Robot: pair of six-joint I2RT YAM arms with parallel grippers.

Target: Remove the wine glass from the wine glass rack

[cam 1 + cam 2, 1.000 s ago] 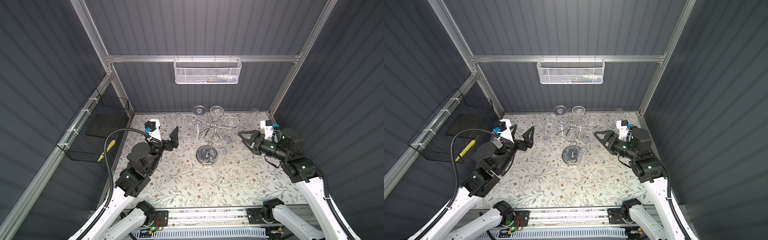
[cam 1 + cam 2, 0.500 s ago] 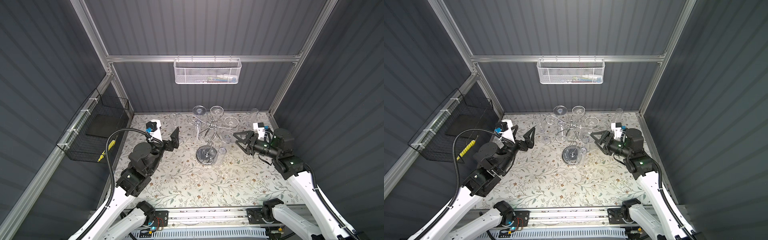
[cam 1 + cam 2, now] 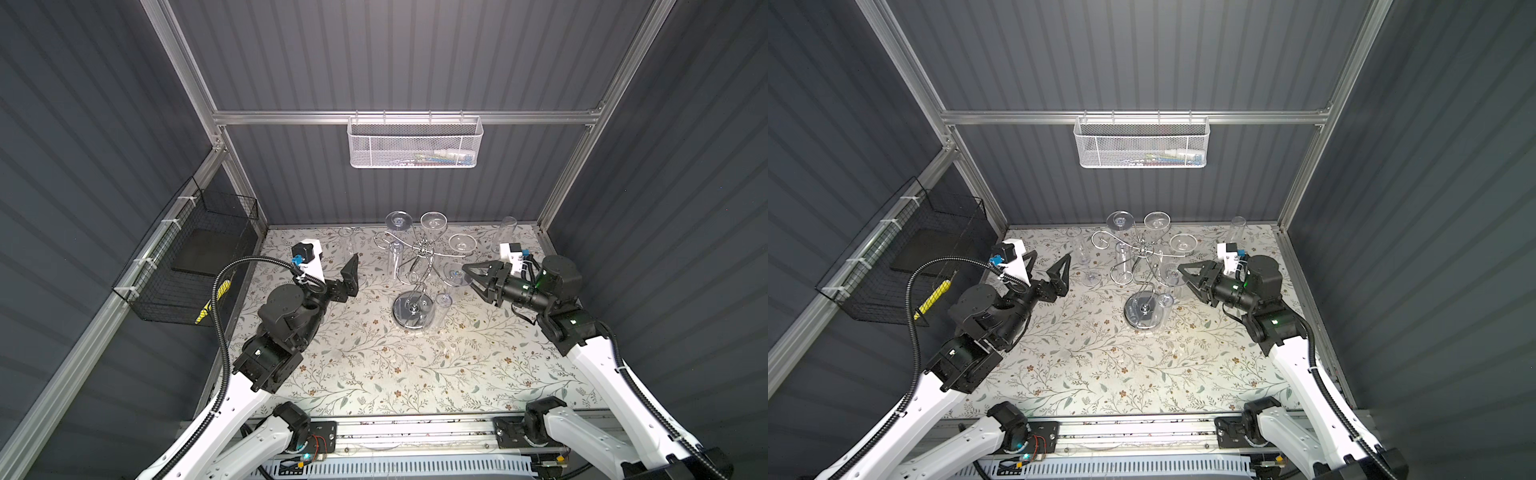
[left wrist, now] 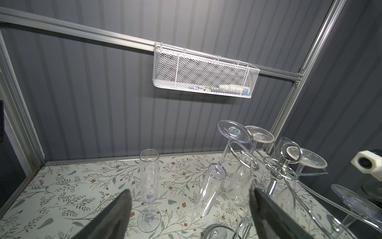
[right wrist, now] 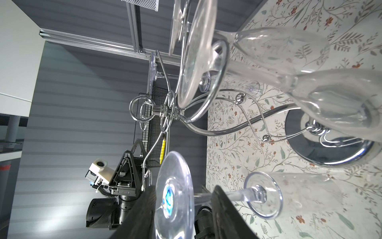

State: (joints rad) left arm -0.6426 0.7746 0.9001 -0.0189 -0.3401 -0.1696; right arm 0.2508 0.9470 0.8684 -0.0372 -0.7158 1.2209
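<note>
The chrome wine glass rack [image 3: 409,312] [image 3: 1144,311] [image 5: 322,149] stands mid-table with several clear glasses hanging upside down from its scroll arms. My right gripper [image 3: 469,276] [image 3: 1185,276] [image 5: 183,190] is at the rack's right side. It straddles the round foot of one hanging wine glass [image 3: 456,274] [image 3: 1170,274] [image 5: 173,196]: one finger lies outside the foot, the other on the stem side. A gap still shows between that finger and the foot. My left gripper [image 3: 1047,268] [image 4: 189,191] hovers wide open and empty left of the rack.
An upright flute [image 3: 347,241] [image 4: 148,178] stands on the floral table left of the rack, another glass [image 3: 508,230] at the back right corner. A white mesh basket [image 3: 415,141] hangs on the back wall, a black wire basket [image 3: 187,249] on the left wall.
My right gripper has moved left to the rack and its jaws have narrowed around the hanging glass's foot. The left arm has not moved.
</note>
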